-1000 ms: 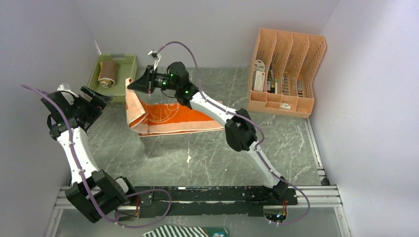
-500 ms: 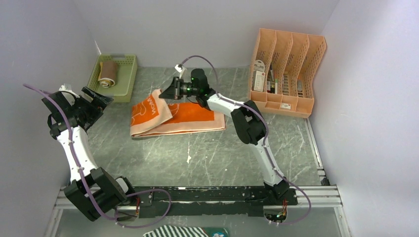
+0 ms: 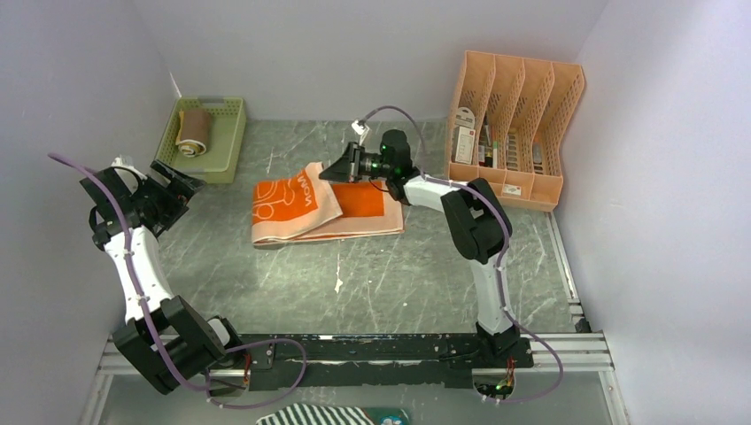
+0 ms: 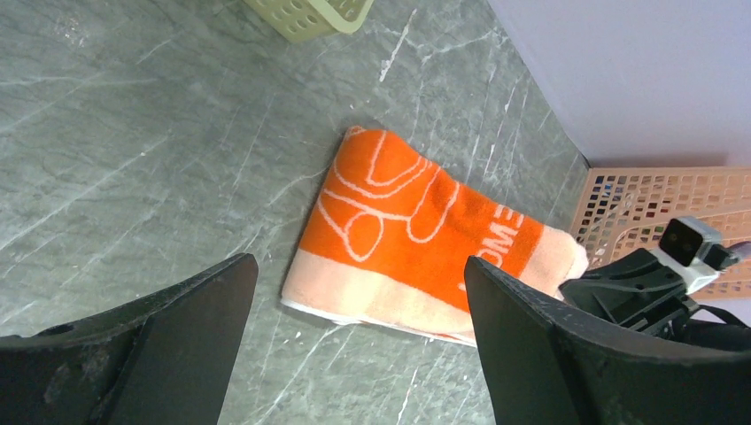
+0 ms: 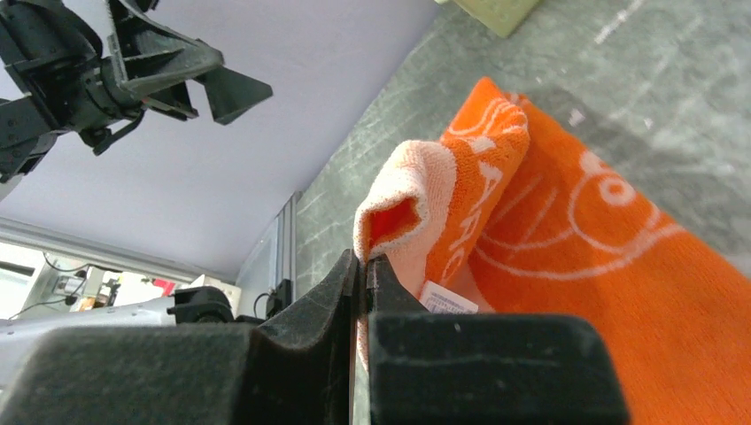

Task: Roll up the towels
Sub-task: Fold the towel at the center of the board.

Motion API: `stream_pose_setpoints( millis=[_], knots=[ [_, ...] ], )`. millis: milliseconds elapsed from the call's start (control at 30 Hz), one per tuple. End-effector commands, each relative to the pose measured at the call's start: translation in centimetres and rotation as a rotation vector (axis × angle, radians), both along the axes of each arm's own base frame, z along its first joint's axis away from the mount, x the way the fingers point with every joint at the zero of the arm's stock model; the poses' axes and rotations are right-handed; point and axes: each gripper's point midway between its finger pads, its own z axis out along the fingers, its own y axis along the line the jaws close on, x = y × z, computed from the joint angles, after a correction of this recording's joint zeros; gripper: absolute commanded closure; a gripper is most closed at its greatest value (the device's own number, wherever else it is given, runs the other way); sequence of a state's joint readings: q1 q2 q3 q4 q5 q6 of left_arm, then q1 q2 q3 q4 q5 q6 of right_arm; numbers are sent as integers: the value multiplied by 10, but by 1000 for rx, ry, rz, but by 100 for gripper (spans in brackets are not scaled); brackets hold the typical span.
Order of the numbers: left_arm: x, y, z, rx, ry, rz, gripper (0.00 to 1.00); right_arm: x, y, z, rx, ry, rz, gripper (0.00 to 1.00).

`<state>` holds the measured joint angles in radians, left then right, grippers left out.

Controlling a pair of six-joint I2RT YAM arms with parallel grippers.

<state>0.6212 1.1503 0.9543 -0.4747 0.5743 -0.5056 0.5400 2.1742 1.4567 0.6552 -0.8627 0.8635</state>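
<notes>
The orange towel (image 3: 297, 204) with a peach border and white cartoon lines lies mid-table, its left part doubled over onto the rest. My right gripper (image 3: 341, 170) is shut on the peach border edge (image 5: 403, 190), held well above the towel (image 5: 602, 266); its jaws (image 5: 365, 262) pinch the cloth. The left wrist view shows the same towel (image 4: 416, 212) ahead. My left gripper (image 3: 181, 180) hovers wide open at the table's left, apart from the towel, nothing between its fingers (image 4: 360, 266). A smaller tan towel (image 3: 193, 131) lies rolled in the green basket (image 3: 226, 142).
A peach file rack (image 3: 514, 124) with small items stands at the back right, close behind my right arm. The green basket sits in the back left corner. Walls close in on the left, back and right. A metal rail (image 3: 354, 350) runs along the near edge.
My right gripper has carried the towel's edge from the far left rightwards over the towel, laying the lifted part down as a fold. The left arm has barely moved.
</notes>
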Motion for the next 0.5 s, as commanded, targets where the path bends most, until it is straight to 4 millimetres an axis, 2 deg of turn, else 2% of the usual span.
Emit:
stream_pose_setpoints(
  millis=[0, 267, 467],
  knots=[
    [1, -1, 3, 12, -22, -20, 1, 9, -32, 3, 31, -5, -36, 100],
    [5, -8, -1, 17, -7, -37, 1, 24, -83, -26, -36, 41, -141, 100],
    [8, -12, -2, 23, 0, -43, 1, 32, -111, -44, -89, 71, -203, 100]
  ],
)
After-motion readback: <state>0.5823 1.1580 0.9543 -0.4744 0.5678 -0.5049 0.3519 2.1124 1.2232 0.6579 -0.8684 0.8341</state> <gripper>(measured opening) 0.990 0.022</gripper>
